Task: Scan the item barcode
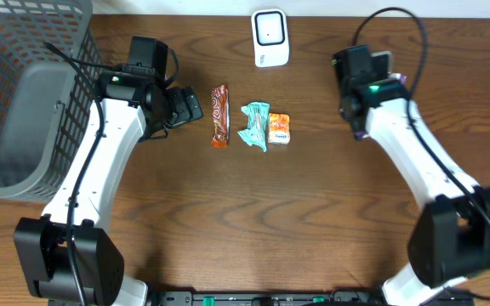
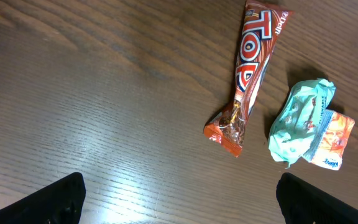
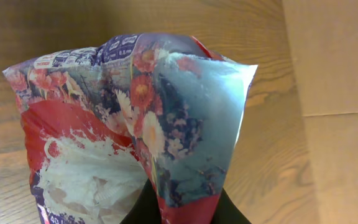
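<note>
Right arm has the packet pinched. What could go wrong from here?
1. The right gripper pinches only a thin edge of the floral packet, which could slip or twist out.
2. The crumpled film may hide the barcode from the white scanner; none is clear in the wrist view.

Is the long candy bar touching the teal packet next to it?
Apart. The left wrist view shows bare table between the candy bar and the teal packet.
</note>
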